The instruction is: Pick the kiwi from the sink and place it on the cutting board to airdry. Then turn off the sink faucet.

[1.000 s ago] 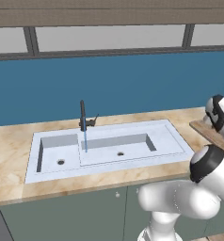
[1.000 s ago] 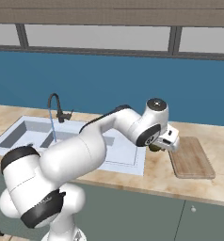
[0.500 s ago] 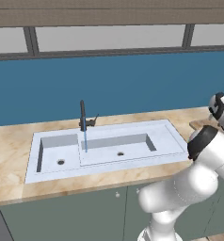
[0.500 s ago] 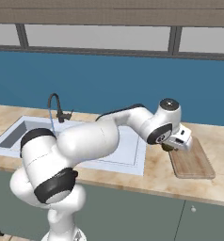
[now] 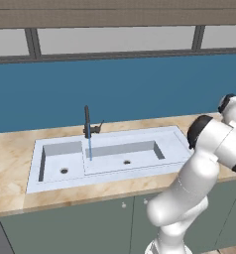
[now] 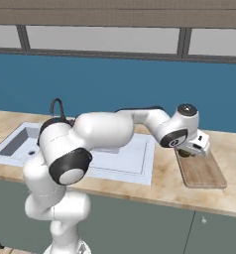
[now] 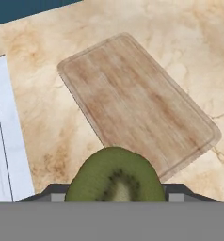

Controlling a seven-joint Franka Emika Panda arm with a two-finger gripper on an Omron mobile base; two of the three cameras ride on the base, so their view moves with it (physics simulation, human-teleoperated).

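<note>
1. Hand view: a halved kiwi point(image 7: 115, 176), green flesh with a pale core ringed by dark seeds, sits at 6 o'clock, its lower edge cut off by the bottom of the frame. Dark finger tips point(image 7: 50, 191) flank it on both sides, clamped against it.

2. Beyond the fruit, toward 12 o'clock, the cutting board point(image 7: 137, 103) lies flat on the marbled beige countertop point(image 7: 194, 42), running diagonally from 10 o'clock to 4 o'clock. The kiwi covers part of the board's near long edge; whether fruit and wood touch cannot be told.

3. A white strip of the sink point(image 7: 5, 136) rim shows at 9 o'clock, cut off by the frame edge.

4. Right base view: the gripper point(image 6: 188, 152) hangs over the far end of the cutting board point(image 6: 202, 171), at 3 o'clock from the sink point(image 6: 135, 158). The kiwi point(image 6: 186, 153) is a small dark spot under the hand, hard to make out, and the finger tips are lost in shadow. The arm hides much of the basin and the lower part of the sink faucet point(image 6: 56, 105).

5. Left base view: the sink faucet point(image 5: 88, 122) stands at 12 o'clock above the double-basin sink point(image 5: 107, 158), a thin blue stream of water point(image 5: 90, 148) falling from the spout. The arm's white links block the counter at 3 o'clock.
</note>
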